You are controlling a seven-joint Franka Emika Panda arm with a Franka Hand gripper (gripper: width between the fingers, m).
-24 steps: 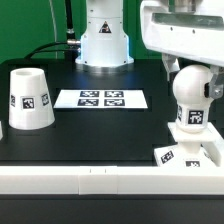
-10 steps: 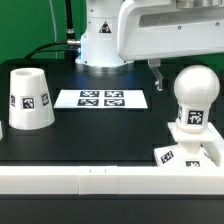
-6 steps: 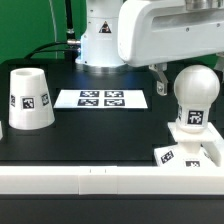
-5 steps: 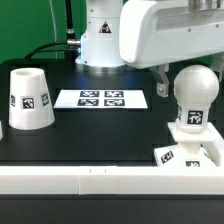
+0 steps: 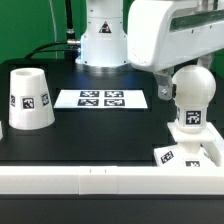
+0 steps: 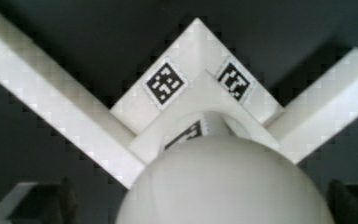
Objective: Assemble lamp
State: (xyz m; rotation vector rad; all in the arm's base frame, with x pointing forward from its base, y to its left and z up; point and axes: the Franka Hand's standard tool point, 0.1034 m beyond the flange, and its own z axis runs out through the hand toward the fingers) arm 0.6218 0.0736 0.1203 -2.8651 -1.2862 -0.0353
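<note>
Nearest, at the exterior view's right, the flat base point(image 5: 190, 153) carries the upright bulb point(image 5: 192, 96). The gripper point(image 5: 189, 88) hangs about the bulb's head, jaws spread wide, clasping nothing. Farther back lies the marker board point(image 5: 100, 99), with the shade point(image 5: 28, 98) standing at the left.

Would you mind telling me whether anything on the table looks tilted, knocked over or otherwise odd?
Nothing stands out: the bulb stands upright on the base, the shade stands on its wide end at the exterior view's left, and the marker board lies flat.
</note>
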